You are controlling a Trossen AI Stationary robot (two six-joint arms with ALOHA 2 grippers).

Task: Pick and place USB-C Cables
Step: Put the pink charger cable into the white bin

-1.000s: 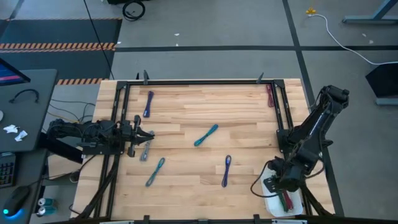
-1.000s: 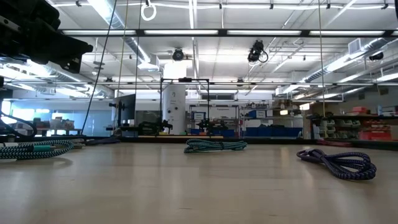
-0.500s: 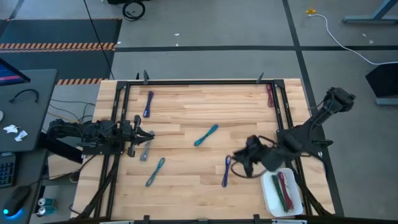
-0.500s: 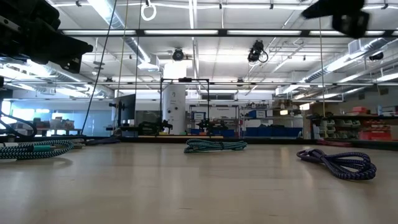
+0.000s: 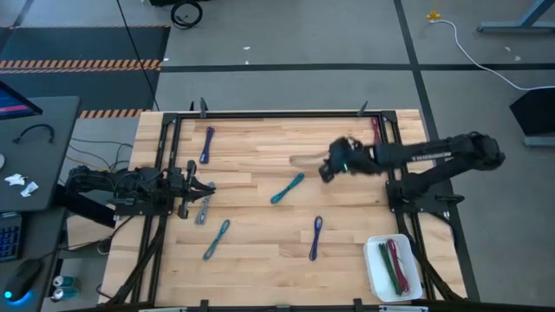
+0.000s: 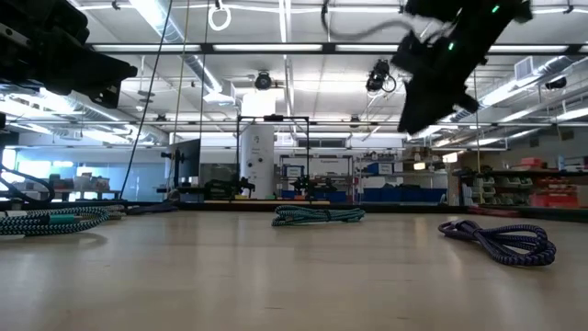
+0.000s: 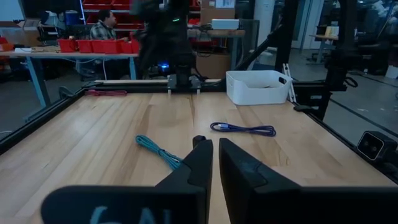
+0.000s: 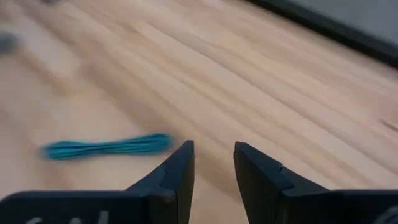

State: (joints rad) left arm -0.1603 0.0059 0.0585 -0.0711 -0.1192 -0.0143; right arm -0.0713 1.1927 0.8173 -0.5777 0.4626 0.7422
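Note:
Several short cable bundles lie flat on the wooden table. A teal cable (image 5: 287,188) (image 8: 106,147) is at mid-table, and a purple-blue one (image 5: 316,237) (image 6: 501,241) is nearer the near edge. Another teal one (image 5: 217,238), a grey one (image 5: 203,209), a purple one (image 5: 206,144) and a dark red one (image 5: 376,132) also show. My right gripper (image 5: 323,166) (image 8: 213,149) hovers open and empty above the table, just beyond and to the right of the mid-table teal cable. My left gripper (image 5: 208,188) (image 7: 215,144) waits shut at the left side, beside the grey cable.
A white tray (image 5: 392,267) at the near right corner holds a green and a red cable. A black frame (image 5: 277,113) runs around the table's edges. Bare wood lies between the cables. The room beyond holds shelves, benches and a seated person (image 7: 99,28).
My right arm has swung fast from over the white tray at the near right corner toward the table's left and far edge, rising, and now reaches out over mid-table near the teal cable. The cables on the table have stayed where they were.

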